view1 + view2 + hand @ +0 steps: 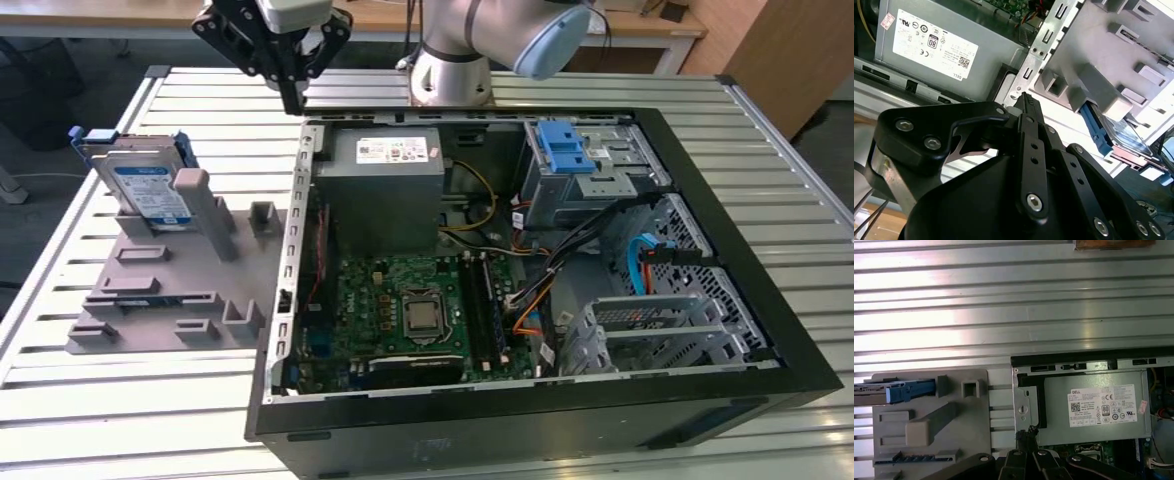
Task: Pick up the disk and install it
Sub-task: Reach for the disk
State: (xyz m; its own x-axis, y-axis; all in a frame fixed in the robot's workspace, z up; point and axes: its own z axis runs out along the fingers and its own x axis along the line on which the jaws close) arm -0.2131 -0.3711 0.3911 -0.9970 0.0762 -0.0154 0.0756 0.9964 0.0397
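Disk [144,188] is standing on edge in the grey holder [147,310] at the exterior view's left, with blue rails [182,149] running along its sides. It is likely stiff, dense, smooth-faced and shock-sensitive, so gripping across the 2 railed edges looks safest. Further right, the gripper [292,104] is hovering over a rear corner of the computer case [534,425], its fingers pressed together and holding nothing.
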